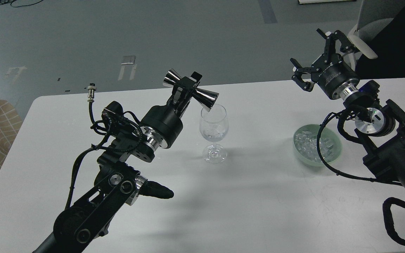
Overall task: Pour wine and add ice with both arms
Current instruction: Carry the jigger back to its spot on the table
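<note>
Left tool (187,90) tips jigger (192,92) over glass (213,131); ice (313,144) probably below right tool (317,59)

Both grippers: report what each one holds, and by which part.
The left gripper grips a shiny double-ended jigger at its narrow waist, tipped over the wine glass. The right gripper is open and holds nothing.

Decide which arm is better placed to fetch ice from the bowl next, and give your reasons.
Right. Its pincer is open, holds nothing and hangs above the green bowl of ice. The left pincer is shut on the metal jigger, tipped over the wine glass.
</note>
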Motion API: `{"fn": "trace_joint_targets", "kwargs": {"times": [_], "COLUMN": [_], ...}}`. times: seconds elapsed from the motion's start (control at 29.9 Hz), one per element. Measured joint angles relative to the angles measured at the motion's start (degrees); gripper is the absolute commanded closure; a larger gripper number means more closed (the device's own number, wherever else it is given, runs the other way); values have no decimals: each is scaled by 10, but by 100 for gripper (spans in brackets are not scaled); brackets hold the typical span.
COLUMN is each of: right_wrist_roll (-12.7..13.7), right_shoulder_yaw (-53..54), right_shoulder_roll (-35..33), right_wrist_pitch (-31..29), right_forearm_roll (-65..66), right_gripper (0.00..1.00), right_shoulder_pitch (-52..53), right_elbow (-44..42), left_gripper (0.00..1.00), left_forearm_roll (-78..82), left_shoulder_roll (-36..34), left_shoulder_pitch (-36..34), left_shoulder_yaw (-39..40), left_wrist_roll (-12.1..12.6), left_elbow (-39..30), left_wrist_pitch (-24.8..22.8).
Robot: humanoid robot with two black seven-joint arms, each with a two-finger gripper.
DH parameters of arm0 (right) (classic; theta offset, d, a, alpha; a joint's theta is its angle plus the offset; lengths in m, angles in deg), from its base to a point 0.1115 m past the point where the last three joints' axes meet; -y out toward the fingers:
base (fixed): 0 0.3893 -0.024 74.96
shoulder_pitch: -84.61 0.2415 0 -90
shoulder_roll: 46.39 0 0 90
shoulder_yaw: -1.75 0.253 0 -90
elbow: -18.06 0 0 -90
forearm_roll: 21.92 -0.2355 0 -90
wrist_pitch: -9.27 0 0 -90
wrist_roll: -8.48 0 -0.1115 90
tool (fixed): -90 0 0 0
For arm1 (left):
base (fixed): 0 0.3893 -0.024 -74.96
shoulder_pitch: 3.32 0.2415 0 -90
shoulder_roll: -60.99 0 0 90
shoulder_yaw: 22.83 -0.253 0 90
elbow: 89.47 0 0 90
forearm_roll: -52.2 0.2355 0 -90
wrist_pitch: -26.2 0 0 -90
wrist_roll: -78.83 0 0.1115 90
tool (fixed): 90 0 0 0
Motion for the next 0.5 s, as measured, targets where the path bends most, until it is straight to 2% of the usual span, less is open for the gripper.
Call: {"fn": "trace_joint_targets", "kwargs": {"times": [0.17, 0.33, 0.5], "right_wrist_roll": [0, 0, 0], "right_shoulder_yaw": [0, 0, 0], "right_shoulder_roll": [0, -1, -2], "right_wrist_pitch": [0, 0, 0], "right_forearm_roll": [0, 0, 0], "right_gripper": [0, 0, 0], "right_shoulder_pitch": [0, 0, 0], "right_elbow": [0, 0, 0], "left_gripper": [95, 95, 94], "left_forearm_roll": [-36, -255, -463], "left_shoulder_roll": [6, 34, 51], "left_shoulder_pitch": [0, 10, 33], "left_shoulder_yaw": [16, 92, 204], "left_wrist_roll": [3, 7, -4], "left_elbow": [-4, -12, -13], "left_wrist_pitch": [0, 8, 10]}}
